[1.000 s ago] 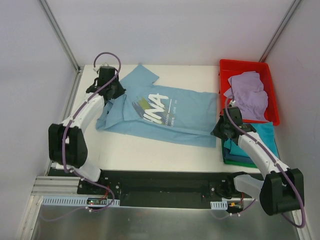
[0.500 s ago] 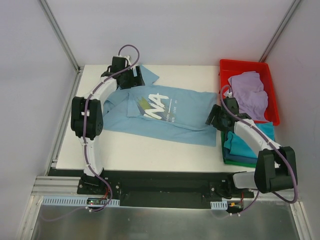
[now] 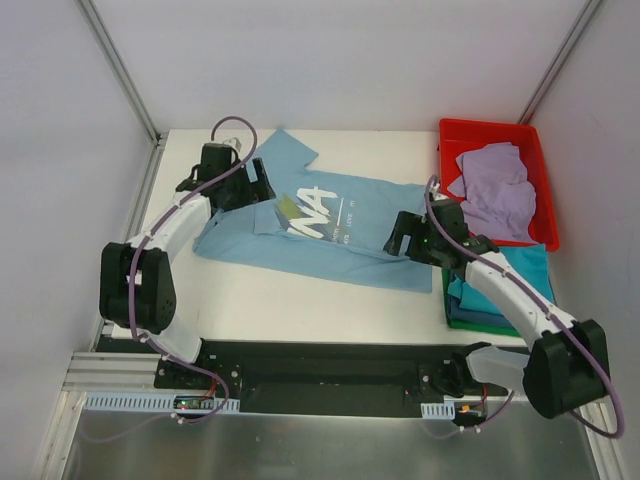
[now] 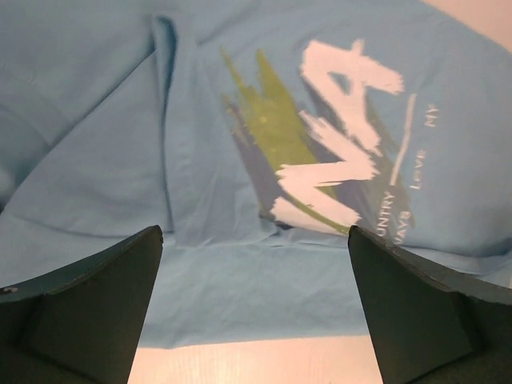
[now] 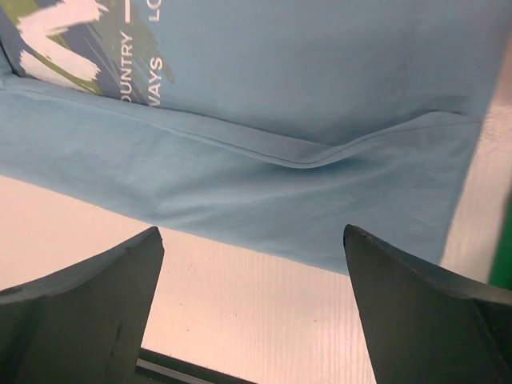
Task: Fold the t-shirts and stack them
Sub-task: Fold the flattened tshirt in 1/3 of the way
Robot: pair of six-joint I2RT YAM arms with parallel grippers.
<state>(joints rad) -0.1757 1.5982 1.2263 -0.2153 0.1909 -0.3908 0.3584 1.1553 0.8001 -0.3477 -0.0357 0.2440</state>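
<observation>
Wide open, left gripper [image 4: 254, 234] and right gripper [image 5: 252, 232] hover over the light blue t-shirt [image 3: 368, 226]; matched edge grips should fold it neatly.

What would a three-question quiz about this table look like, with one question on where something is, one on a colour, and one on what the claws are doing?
1. Where does the lavender t-shirt lie?
A. on the table's near edge
B. in the red bin
C. under the left arm

2. What colour is the spread t-shirt on the table?
A. light blue
B. dark green
C. white

3. How do the left claw and right claw stand?
A. both shut on the shirt
B. left shut, right open
C. both open, holding nothing

Answers:
1. B, it sits crumpled inside the bin's walls.
2. A, the top view shows light blue cloth with white lettering.
3. C, each wrist view shows the fingers wide apart above the cloth, with nothing between them.
</observation>
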